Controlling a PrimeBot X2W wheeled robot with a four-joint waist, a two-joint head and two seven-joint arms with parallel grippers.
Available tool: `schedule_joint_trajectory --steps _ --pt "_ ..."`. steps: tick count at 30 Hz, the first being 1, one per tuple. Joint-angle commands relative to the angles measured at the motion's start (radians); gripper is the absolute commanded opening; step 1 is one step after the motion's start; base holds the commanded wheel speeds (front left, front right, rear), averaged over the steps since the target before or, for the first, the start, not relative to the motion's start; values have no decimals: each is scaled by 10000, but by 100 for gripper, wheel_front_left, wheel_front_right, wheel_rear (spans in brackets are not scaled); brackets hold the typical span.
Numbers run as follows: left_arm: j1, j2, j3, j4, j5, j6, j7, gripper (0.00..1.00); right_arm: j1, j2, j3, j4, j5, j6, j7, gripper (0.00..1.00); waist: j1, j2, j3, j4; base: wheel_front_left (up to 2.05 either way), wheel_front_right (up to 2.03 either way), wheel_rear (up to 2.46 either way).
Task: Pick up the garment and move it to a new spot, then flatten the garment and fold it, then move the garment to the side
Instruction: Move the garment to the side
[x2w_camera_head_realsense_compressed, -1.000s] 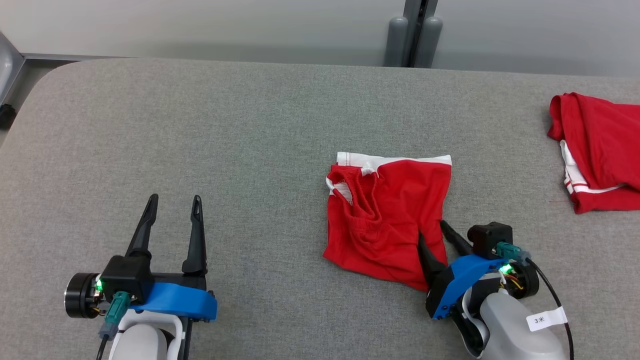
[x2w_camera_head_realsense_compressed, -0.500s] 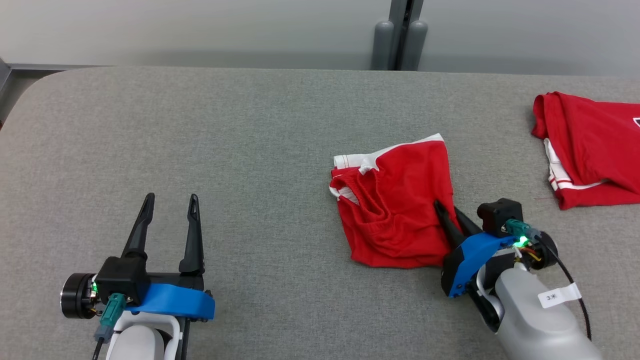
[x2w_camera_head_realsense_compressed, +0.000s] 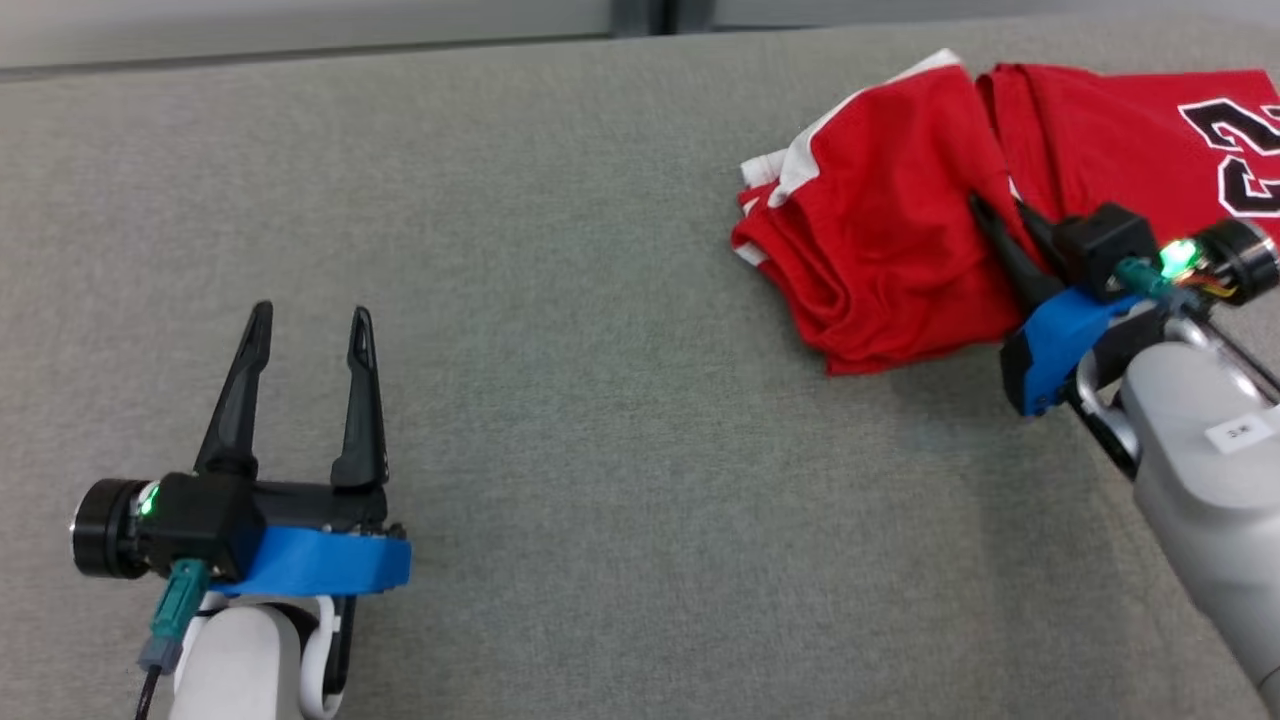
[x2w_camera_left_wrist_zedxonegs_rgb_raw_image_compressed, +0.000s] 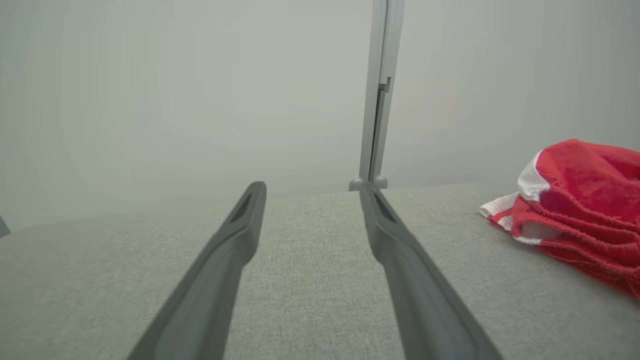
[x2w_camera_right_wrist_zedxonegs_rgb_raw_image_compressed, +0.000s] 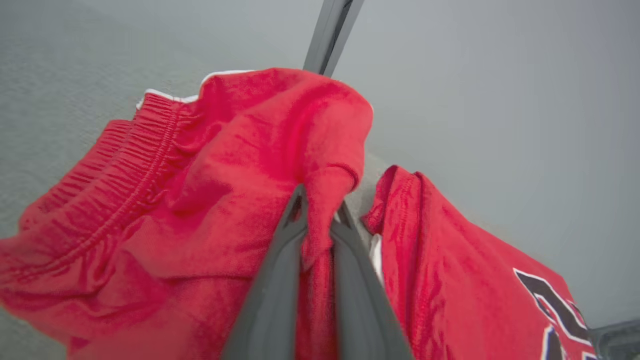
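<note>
A: Starting near. Logging left jaws as spread wide, empty, moving over bare desk (x2w_camera_head_realsense_compressed: 600, 420), well apart from the cloth.

B: Agreed. Further out on the right?

A: Marking right jaws as clenched on a thin pinch of the red shorts (x2w_camera_head_realsense_compressed: 880, 240) at their right-hand edge, squeezing a fold between the fingers (x2w_camera_right_wrist_zedxonegs_rgb_raw_image_compressed: 275, 290).

B: Placing the shorts where?

A: Far right of the desk, bunched, waistband side toward the robot's left, right edge touching the numbered red jersey (x2w_camera_head_realsense_compressed: 1100, 130). Cannot tell whether fully off the surface.

B: Risks?

A: First, slip. Gripping only a small fold, so could pull free if dragged across the grey fabric top. Second, snagging the jersey. Lying just beside the fingers, so might get caught or shoved by any travel rightward. Third, dropping onto the jersey instead of a free spot. Would tangle two same-coloured cloths and spoil flattening.

B: Adding bunching. Held by one pinch, so likely to land crumpled and need both arms to spread.

A: Noted. Flagging the open left jaws too: well apart from the shorts, so of no use for a quick catch.

B: Beyond that?

A: Just wall and grey post (x2w_camera_left_wrist_zedxonegs_rgb_raw_image_compressed: 377, 100). No hazard there.
</note>
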Motion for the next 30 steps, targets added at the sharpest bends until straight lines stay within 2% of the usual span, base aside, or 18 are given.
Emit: schedule_joint_trajectory --steps 1,2,5,13,20,30 --pt "-215 146 28 -158 75 -57 -46 100 -447 -412 122 -84 139 -2 -4 0 -2 -1 241 -255 0 0 0" --pt "-215 146 28 -158 75 -57 -46 100 -447 -412 122 -84 139 -2 -4 0 -2 -1 241 -255 0 0 0" --pt "-333 343 13 -390 177 -60 -46 100 -1092 -981 219 -156 328 -2 -4 0 -2 -1 664 -686 0 0 0" --pt "-540 1047 123 -1353 444 -79 -46 100 -2568 -1902 556 246 687 -4 -4 0 -2 -1 1763 -2023 0 0 0" --pt "-779 1431 59 -1944 554 -85 7 100 -3680 -1930 1018 1175 1004 -2 -2 0 -2 -1 2480 -2600 0 0 0" --pt "-766 1652 55 -2335 441 8 108 100 -4828 -1659 1188 3014 852 -4 10 0 -2 -1 2920 -2449 0 0 0"
